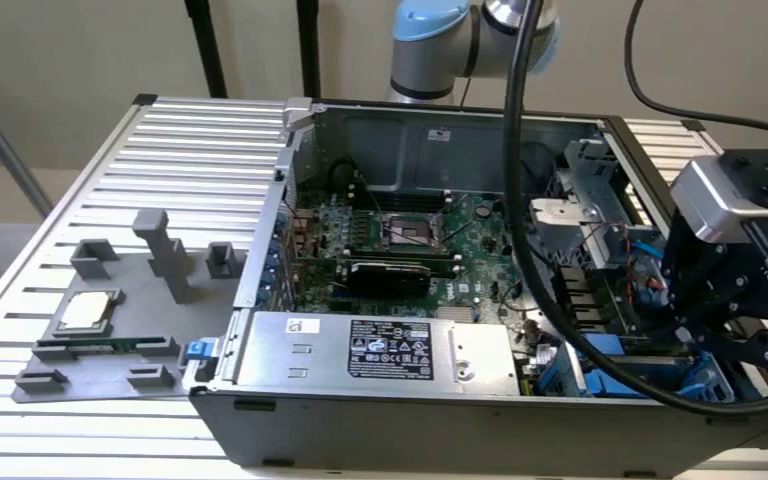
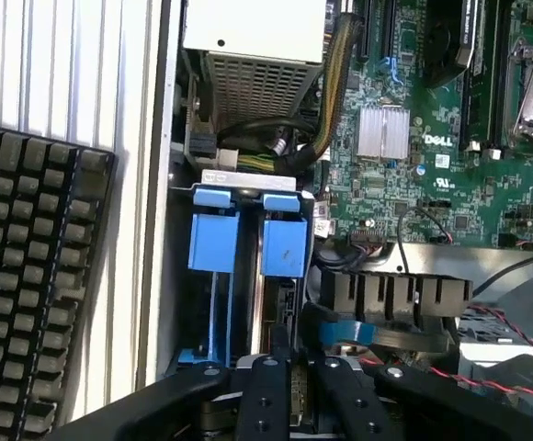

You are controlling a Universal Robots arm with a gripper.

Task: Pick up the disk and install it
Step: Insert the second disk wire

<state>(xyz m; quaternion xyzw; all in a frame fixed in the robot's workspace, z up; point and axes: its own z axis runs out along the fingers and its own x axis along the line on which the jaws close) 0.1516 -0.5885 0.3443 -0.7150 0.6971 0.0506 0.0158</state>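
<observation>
Wrist view: gripper (image 2: 289, 381), grip state unclear, crowds the blue-framed disk (image 2: 283, 248) in its narrow bay.

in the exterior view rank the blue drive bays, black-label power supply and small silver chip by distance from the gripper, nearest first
1. Blue drive bays, right beside the gripper, inside the case.
2. Power supply, mid-case, front.
3. Chip, on the grey tray at the view's far left.

The arm (image 1: 471, 40) reaches down, its gripper (image 1: 738, 345) low with black fingers (image 2: 265, 404) close together.
</observation>
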